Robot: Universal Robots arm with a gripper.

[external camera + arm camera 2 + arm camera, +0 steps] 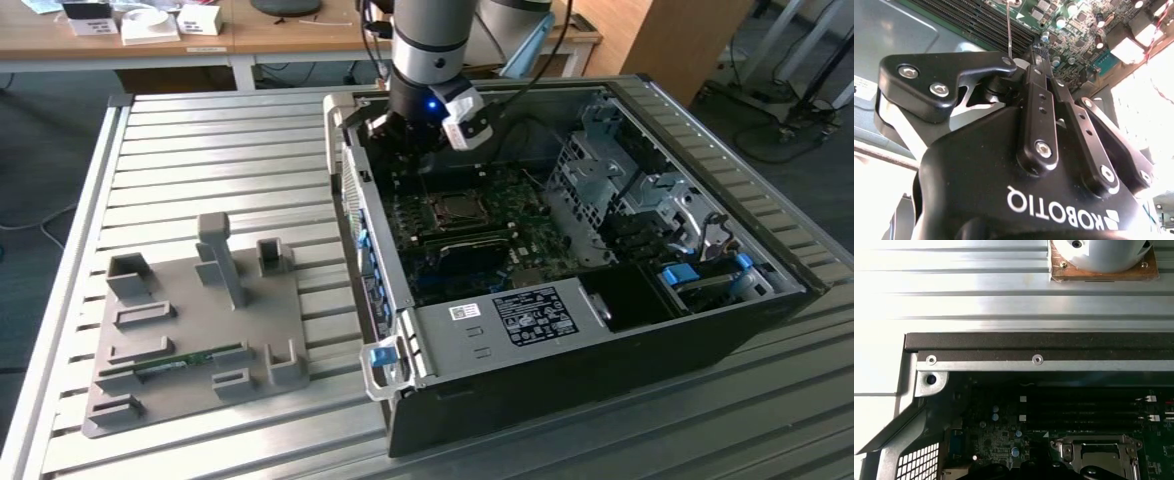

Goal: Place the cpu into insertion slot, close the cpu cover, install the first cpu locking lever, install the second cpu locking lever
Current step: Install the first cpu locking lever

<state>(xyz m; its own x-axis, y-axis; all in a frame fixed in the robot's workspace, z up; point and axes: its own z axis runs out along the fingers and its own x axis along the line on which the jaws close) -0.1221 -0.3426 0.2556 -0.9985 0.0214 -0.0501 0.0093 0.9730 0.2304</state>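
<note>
The open computer case [574, 370] lies on the slatted metal table, with the dark green motherboard [514, 235] inside. The insertion slot [454, 208] sits mid-board, and the silvery cpu cover [1066, 450] lies flat over it. The grey top of the cpu [1101, 461] shows through the cover's window. My gripper [407, 160] hangs inside the case at the far corner, just beyond the slot and above the board. In the second wrist view its fingers [1036, 65] meet, so it looks shut. A thin metal rod [1009, 30] stands up right at the fingertips.
Long black memory slots [1084, 407] run beside the socket. The case's rim [1039, 342] is close behind the gripper. A drive cage [627, 190] and a labelled metal box [534, 320] fill the case's other side. A grey fixture plate [200, 330] holding a memory stick [174, 362] lies at the exterior view's left.
</note>
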